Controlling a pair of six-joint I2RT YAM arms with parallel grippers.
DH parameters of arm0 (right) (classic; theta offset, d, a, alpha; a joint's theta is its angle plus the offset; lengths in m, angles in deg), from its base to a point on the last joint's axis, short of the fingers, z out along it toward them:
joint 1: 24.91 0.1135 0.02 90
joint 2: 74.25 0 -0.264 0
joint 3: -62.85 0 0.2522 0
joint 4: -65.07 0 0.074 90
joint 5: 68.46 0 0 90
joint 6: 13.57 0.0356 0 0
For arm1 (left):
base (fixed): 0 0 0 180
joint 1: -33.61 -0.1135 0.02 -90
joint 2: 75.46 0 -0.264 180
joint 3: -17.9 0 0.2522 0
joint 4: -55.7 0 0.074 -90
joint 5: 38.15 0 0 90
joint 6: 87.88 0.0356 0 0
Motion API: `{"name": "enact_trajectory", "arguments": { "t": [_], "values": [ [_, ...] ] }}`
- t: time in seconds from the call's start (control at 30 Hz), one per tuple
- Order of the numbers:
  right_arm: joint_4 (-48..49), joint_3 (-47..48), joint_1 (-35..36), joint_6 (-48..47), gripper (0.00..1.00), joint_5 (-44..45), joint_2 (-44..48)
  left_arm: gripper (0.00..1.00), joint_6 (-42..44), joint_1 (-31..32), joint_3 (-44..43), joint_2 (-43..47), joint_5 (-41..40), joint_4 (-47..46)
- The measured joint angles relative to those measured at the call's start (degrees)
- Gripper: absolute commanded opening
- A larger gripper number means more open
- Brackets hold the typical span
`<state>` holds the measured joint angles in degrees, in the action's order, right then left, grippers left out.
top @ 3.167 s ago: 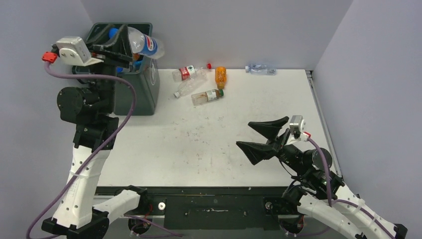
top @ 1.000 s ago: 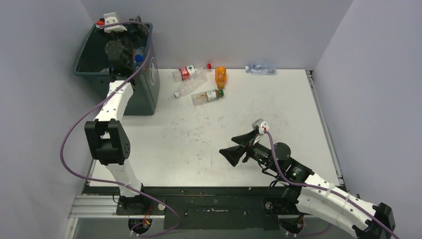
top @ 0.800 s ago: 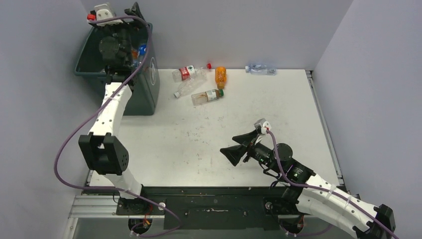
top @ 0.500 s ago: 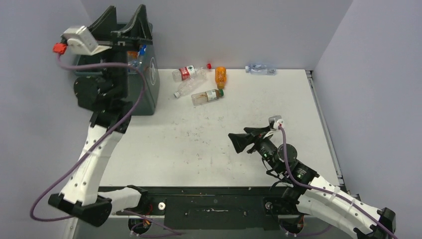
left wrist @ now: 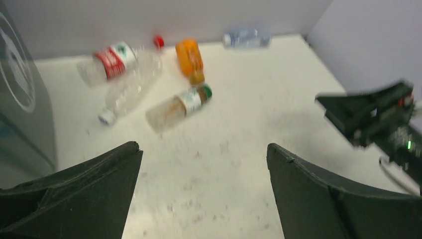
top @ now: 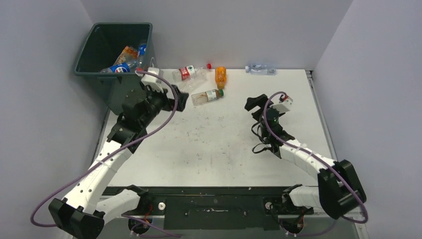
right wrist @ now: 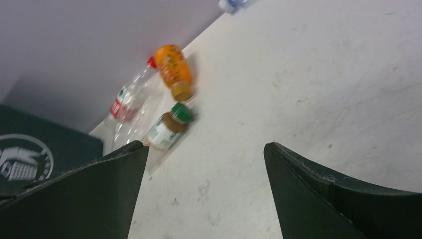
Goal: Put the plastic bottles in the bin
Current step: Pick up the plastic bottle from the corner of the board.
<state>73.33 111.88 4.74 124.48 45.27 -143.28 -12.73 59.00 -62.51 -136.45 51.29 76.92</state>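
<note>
Top external: left end effector and right end effector both spread wide, holding nothing.

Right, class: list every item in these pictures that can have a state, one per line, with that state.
bin: upright, open-topped, partly filled
bottles in the bin: heaped inside
red-label bottle: on its side, capped
unlabelled clear bottle: on its side, capped
orange bottle: on its side, capped
green-capped bottle: on its side, capped
pale blue bottle: on its side
left gripper: jaws open, empty
right gripper: jaws open, empty
</note>
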Motion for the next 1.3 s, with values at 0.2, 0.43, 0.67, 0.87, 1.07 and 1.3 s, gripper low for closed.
{"name": "enact_trajectory", "arguments": {
  "t": [0.2, 0.43, 0.67, 0.87, 1.07, 1.3],
  "values": [
    [7.4, 1.9, -16.3, 5.5, 0.89, -7.2, -14.0, 0.96, -3.0, -0.1, 19.0, 8.9, 3.9, -0.2],
    [15.2, 14.7, -25.3, 9.2, 0.90, -14.8, -33.2, 0.96, -6.8, 0.0, 23.7, 12.6, 4.1, -4.5],
    [19.8, 33.2, -27.6, 14.5, 0.90, -19.8, -52.7, 0.96, -8.7, 0.4, 25.3, 12.8, 4.1, -5.7],
    [18.9, 45.5, -28.3, 19.1, 0.90, -21.6, -65.6, 0.96, -8.7, 0.8, 25.3, 12.8, 4.0, -6.0],
    [17.1, 55.9, -29.0, 23.2, 0.90, -21.2, -71.3, 0.96, -8.7, 0.8, 25.3, 12.4, 3.7, -6.0],
    [12.2, 69.6, -30.1, 25.6, 0.90, -20.9, -79.3, 0.96, -8.5, 0.8, 25.3, 10.8, 3.0, -5.9]
  ]
}}
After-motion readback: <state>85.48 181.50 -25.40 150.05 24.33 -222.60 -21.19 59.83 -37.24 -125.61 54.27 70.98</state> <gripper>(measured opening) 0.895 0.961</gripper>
